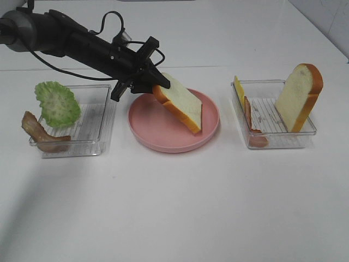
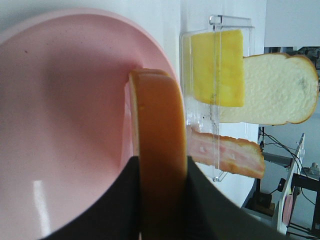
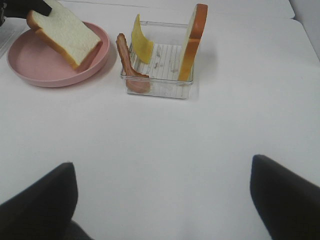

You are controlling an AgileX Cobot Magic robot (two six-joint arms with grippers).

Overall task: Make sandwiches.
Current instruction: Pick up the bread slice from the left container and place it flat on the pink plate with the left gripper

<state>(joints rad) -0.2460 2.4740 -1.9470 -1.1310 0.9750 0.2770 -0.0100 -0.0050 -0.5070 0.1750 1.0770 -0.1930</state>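
My left gripper (image 1: 154,83) gripped the tilted bread slice (image 1: 184,103), seemingly touching the pink plate (image 1: 155,134); my right gripper (image 3: 162,197) gaped.

Left gripper (image 2: 161,170): we see it clamped on a bread slice (image 2: 157,125), over the pink plate (image 2: 65,125).
Clear tray (image 2: 220,22): beside the plate, holding cheese (image 2: 217,67), bacon (image 2: 225,152), a second bread slice (image 2: 280,90).

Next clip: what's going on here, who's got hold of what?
The left fingers grip one bread slice, tilted over the pink plate with its low end down at the plate. The right fingers are open above the table, holding nothing. Lettuce and a bacon strip lean in the left tray; cheese, another bacon strip and the second bread slice are in the right tray. Nothing is stacked yet.
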